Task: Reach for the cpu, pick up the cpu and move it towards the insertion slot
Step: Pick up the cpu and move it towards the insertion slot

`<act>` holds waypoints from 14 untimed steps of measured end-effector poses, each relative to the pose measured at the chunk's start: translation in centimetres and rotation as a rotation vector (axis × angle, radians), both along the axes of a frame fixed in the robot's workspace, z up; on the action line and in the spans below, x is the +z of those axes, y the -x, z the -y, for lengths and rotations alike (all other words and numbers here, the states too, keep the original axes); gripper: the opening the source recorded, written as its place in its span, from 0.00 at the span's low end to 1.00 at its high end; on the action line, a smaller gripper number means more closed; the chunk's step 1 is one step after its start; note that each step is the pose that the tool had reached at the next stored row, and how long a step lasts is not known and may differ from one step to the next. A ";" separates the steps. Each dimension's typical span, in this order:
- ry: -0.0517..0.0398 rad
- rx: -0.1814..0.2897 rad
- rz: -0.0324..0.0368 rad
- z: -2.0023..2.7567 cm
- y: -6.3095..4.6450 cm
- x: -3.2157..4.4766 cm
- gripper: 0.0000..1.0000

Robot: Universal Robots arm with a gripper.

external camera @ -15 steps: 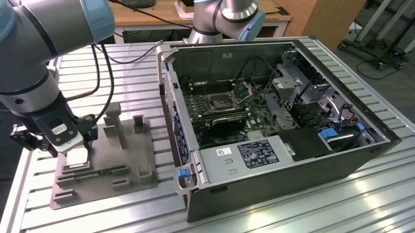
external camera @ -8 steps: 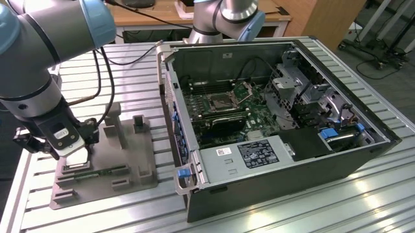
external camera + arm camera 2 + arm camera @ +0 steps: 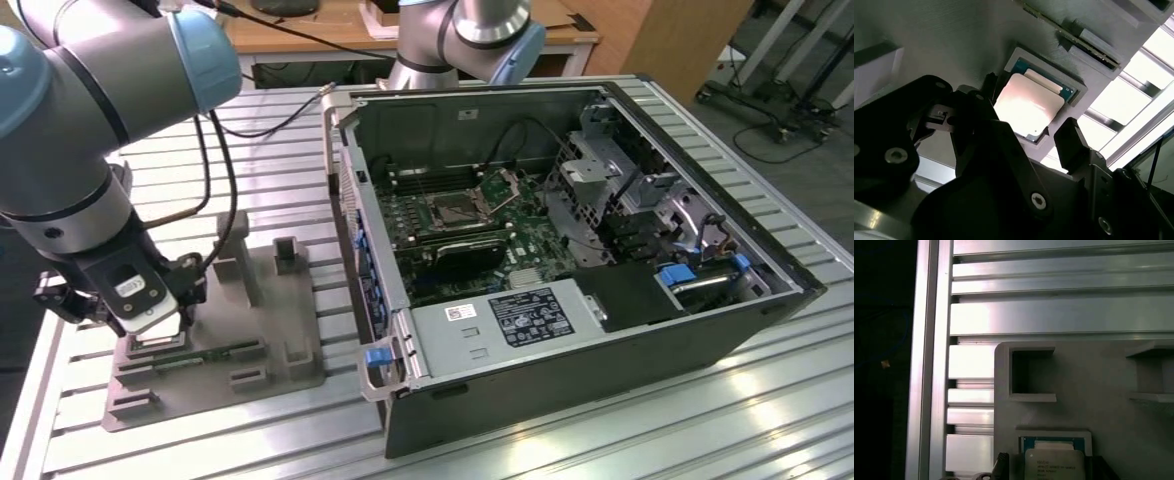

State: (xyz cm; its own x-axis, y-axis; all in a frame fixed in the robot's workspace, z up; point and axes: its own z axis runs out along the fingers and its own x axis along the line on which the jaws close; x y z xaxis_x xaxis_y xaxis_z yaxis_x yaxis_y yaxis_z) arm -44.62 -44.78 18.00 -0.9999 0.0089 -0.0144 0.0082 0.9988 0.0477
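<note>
Black hand [image 3: 1029, 107] open, astride silvery cpu [image 3: 1026, 111]; grey tray [image 3: 974, 35] beneath

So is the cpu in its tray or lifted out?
In: the cpu lies flat, seated in the grey tray, in both wrist views.

Grey tubular arm [image 3: 67, 150], pale-blue joint caps [image 3: 207, 48], black cables [image 3: 230, 170], silver screws [image 3: 896, 156].

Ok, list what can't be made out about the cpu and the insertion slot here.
1. cpu: cut off by the picture's edge in the first wrist view.
2. Its seat in the grey tray: covered by the pincer in the exterior view.
3. insertion slot: contacts too small in the exterior view.
</note>
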 end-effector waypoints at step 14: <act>0.0000 -0.008 0.0000 0.06 -0.1 -0.02 0.65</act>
